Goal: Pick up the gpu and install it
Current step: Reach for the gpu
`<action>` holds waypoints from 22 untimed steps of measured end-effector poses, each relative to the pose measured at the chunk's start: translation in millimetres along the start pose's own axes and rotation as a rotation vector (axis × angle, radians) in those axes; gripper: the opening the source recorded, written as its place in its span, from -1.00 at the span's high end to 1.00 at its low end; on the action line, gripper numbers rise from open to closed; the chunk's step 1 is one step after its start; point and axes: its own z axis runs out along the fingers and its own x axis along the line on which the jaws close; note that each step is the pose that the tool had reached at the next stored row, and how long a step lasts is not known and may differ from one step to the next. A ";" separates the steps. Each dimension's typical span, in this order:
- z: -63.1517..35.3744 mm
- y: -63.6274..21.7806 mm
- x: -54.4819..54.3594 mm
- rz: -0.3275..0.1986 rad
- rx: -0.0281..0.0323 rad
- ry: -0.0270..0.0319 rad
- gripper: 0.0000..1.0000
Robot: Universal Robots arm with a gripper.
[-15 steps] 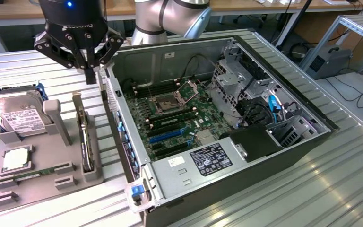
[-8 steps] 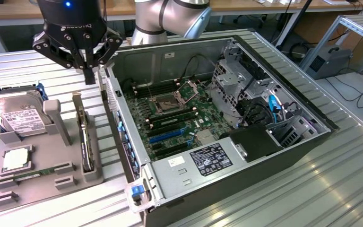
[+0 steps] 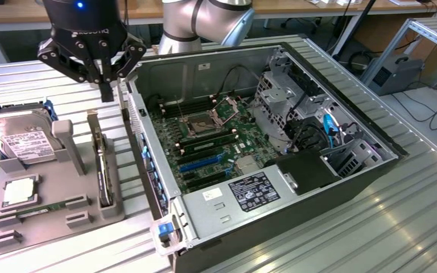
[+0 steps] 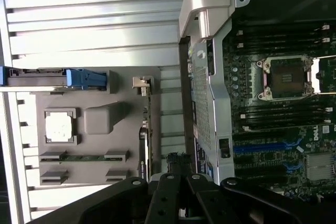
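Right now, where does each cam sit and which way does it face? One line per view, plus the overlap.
Exterior view: raised, off the arm, angled down on the open computer case and grey parts tray; the gripper and silver arm joints show.
Wrist view: on the wrist, looking down past the gripper's dark links onto the tray and the case's edge.
Shared: the gpu on edge in the tray, the hard drive, the CPU socket.
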 end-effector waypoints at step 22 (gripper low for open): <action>-0.3 -0.7 9.8 0.000 0.0034 -0.0002 0.79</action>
